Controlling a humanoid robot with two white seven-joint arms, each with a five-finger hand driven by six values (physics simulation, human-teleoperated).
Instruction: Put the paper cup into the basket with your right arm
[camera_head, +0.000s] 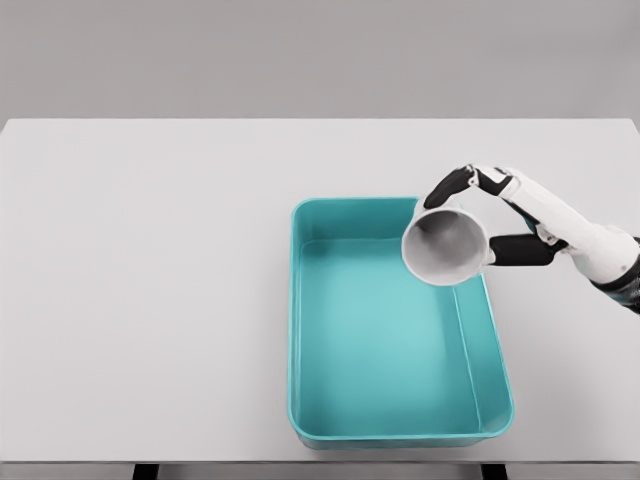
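The right hand (500, 215) has its fingers curled around the paper cup (446, 245), holding it tilted over the teal basket's (300, 330) far right corner. The cup is probably light and easily crushed, so a gentle grip around its wall suits best.

No text, label, brand, number or sign is showing anywhere in the head view. The paper cup (446, 245), the teal basket (300, 330) and the tabletop (150, 280) are all presenting plain, unmarked surfaces. The white and black right hand (478, 212) is likewise carrying no readable marking.
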